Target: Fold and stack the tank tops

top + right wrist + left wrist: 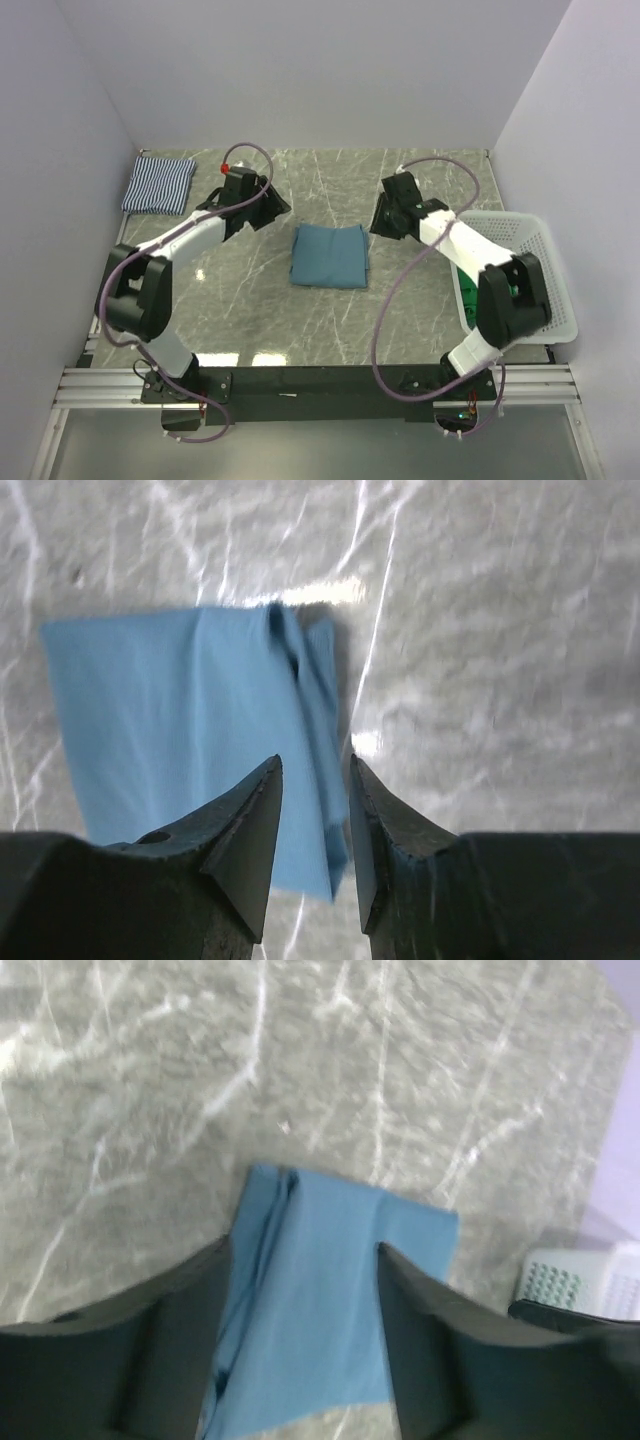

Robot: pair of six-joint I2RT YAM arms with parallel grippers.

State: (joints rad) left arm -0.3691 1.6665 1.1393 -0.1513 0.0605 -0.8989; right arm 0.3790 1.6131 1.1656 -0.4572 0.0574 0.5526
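from above, the teal-blue tank top [330, 255] lay folded into a neat rectangle in the middle of the table [240, 300], between the two arms. the striped tank top [158, 184] sat folded at the far left corner, well apart from it, and a bit of the green tank top [464, 292] showed inside the white basket [545, 250] at the right. the left gripper [262, 207] and right gripper [385, 217] hung near the teal top's far corners, touching nothing. in the left wrist view, the fingers [180, 1350] stood well apart with only the cloth below showing between them, so the jaws were parted and empty. in the right wrist view, the gap between the jaws was narrower but also empty, above the top's bunched edge. the fabric looked light, soft and limp, likely to sag and come unfolded if lifted by one point. to carry it onto the striped one, i would pinch through all layers at two corners of one folded edge, one gripper each.
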